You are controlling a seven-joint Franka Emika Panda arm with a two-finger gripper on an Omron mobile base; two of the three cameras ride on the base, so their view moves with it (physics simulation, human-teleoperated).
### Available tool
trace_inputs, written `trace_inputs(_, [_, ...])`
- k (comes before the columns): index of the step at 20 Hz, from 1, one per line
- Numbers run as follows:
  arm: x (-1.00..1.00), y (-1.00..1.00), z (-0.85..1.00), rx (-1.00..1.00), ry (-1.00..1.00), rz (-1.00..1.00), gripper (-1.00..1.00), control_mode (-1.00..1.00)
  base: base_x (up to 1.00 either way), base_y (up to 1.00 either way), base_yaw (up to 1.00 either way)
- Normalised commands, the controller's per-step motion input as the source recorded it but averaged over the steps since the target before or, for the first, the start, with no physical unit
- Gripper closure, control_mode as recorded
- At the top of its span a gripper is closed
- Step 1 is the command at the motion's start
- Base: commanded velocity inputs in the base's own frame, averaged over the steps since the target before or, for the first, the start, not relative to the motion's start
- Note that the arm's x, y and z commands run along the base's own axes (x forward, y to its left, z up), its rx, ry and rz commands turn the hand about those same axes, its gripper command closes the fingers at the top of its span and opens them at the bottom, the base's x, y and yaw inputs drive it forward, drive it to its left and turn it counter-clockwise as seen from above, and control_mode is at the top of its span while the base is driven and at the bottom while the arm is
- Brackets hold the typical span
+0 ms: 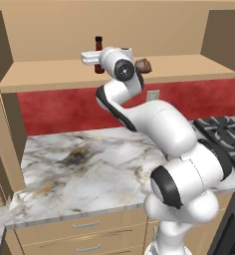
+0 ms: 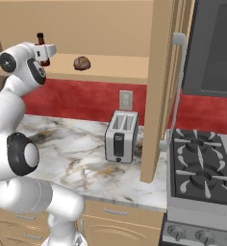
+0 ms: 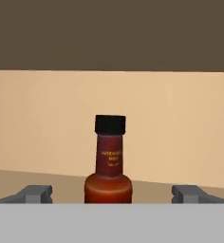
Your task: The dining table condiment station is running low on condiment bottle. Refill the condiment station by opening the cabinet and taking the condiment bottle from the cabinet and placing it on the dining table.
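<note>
The condiment bottle [image 3: 109, 163], slim and dark red with a black cap, stands upright on the open cabinet's shelf [image 1: 55, 74]. My gripper [image 3: 112, 193] is open and level with the bottle's shoulder, one fingertip [image 3: 35, 193] on each side and well apart from the glass. From the base views the white hand [image 1: 97, 57] reaches over the shelf edge and covers the bottle's middle [image 1: 98, 41], so its cap pokes up above the hand [image 2: 40, 37]. The cabinet door [image 2: 161, 72] hangs open at the right with its silver bar handle. The dining table is out of view.
A brown round lump [image 2: 81, 63] lies on the shelf right of the bottle. Below is a marble counter [image 1: 79, 164] with a silver toaster [image 2: 121, 136], a gas stove [image 2: 202, 166] to the right, and tan drawers [image 1: 84, 234] underneath.
</note>
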Motion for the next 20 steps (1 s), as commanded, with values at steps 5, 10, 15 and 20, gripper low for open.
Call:
trace_inputs(5, [0.24, 0.02, -0.01, 0.00, 0.00, 0.00, -1.00, -1.00, 0.00, 0.00, 0.00])
trace_inputs(10, [0.23, 0.03, -0.03, -0.01, 0.00, 0.00, -1.00, -1.00, 0.00, 0.00, 0.00])
trace_inputs(15, [0.24, 0.09, -0.08, -0.03, 0.00, 0.00, -1.00, -1.00, 0.00, 0.00, 0.00])
trace_inputs(20, [0.16, 0.07, -0.11, -0.02, 0.00, 0.00, -1.00, -1.00, 0.00, 0.00, 0.00])
